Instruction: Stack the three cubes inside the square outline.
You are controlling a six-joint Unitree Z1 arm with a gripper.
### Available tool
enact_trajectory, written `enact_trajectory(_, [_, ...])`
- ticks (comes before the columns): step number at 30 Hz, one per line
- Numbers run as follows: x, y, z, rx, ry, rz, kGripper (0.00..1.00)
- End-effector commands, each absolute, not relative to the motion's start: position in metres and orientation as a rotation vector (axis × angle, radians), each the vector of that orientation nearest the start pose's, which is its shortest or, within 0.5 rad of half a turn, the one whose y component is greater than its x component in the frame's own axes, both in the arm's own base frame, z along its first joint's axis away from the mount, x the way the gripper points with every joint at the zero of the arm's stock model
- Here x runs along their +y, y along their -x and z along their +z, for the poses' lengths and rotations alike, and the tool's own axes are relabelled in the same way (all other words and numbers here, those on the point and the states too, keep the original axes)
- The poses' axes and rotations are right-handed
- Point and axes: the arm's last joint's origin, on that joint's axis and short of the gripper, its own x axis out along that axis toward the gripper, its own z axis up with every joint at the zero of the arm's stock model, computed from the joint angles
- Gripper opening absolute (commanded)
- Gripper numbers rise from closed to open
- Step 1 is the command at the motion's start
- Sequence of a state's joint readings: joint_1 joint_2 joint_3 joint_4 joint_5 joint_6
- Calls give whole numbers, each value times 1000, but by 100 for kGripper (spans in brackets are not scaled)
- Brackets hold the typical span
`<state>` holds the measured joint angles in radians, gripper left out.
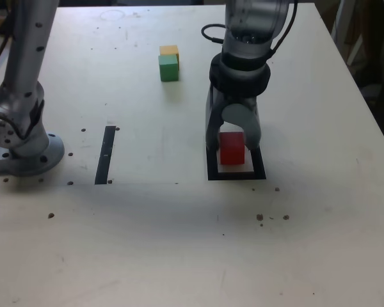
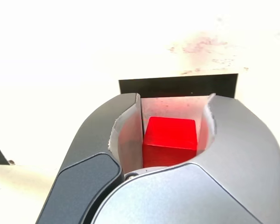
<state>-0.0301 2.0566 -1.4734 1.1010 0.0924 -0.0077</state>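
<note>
**Red cube in the frame, hand around it**

The robot's grey hand [image 1: 233,142] points down over the thick black square outline [image 1: 212,173] w/ pale centre, on the exterior view's right half of the pale tabletop [image 1: 179,243]. The small solid red cube [image 1: 232,148] sits inside that outline, resting on the pale centre, upright.

Hand state: jaws straddle the red cube [image 2: 170,140], one on each side. In the wrist view, one finger [image 2: 130,126] lies right against the cube's side; on the other side a narrow pale gap shows btwn cube and finger. So partly open, just wider than the cube; can't tell if it really grips it.

Other two cubes are well apart from the outline, toward the far edge of the tabletop, approx. mid-width in the exterior view: small solid green cube [image 1: 168,68] nearer the camera, small solid yellow cube [image 1: 170,51] just behind it, touching or nearly so. Both rest on the tabletop, unstacked.

A thin black straight strip [image 1: 106,155] lies flat to the exterior view's left of the outline, near the arm's round grey base [image 1: 25,153].
</note>
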Motion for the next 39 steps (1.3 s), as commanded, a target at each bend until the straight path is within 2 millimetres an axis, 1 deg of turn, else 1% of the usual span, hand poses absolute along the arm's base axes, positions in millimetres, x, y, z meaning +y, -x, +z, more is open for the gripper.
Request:
enact_trajectory(1, [-7, -364, 220, 1679, -102, 43, 88])
enact_trajectory(2, [-7, -365, 220, 1676, -104, 39, 95])
enact_trajectory(4, [-7, -364, 220, 1675, -104, 38, 99])
enact_trajectory(10, [-7, -361, 224, 1674, -107, 41, 99])
enact_trajectory(14, [-2, -350, 238, 1672, -117, 68, 99])
enact_trajectory(17, [9, -337, 252, 1675, -124, 102, 99])
enact_trajectory(21, [34, -322, 268, 1675, -144, 115, 99])
enact_trajectory(26, [75, -304, 278, 1683, -161, 106, 99])
enact_trajectory(34, [154, -271, 281, 1737, -134, 186, 99])
enact_trajectory(39, [193, -250, 283, 1748, -79, 229, 99])
